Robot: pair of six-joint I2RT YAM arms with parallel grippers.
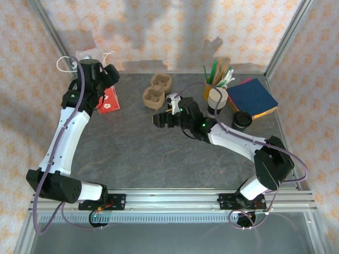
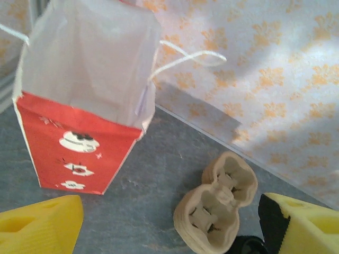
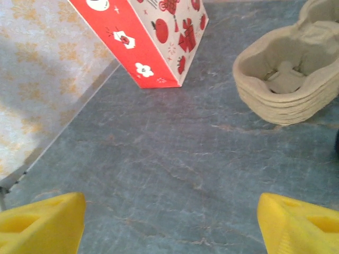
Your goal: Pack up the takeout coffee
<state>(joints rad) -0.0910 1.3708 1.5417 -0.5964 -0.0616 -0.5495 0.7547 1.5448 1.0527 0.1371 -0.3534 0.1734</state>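
The takeout coffee (image 1: 242, 119), a cup with a black lid, stands mid-table just right of the pulp carriers, mostly hidden by my right gripper. The red bag (image 1: 109, 100) stands at the back left, its mouth open and its inside white (image 2: 85, 58). My left gripper (image 1: 108, 79) hovers over the bag, open with nothing between its yellow fingers (image 2: 169, 233). Mid-table, my right gripper (image 1: 158, 120) points left toward the bag (image 3: 153, 42), open over bare tabletop (image 3: 169, 227). It is right by the coffee.
Brown pulp cup carriers (image 1: 153, 98) (image 2: 217, 206) (image 3: 286, 74) lie between the bag and my right gripper. A stack of white-rimmed cups (image 1: 217, 98), a yellow holder of stirrers (image 1: 216, 76) and blue napkins (image 1: 253, 97) crowd the back right. Patterned walls close the back.
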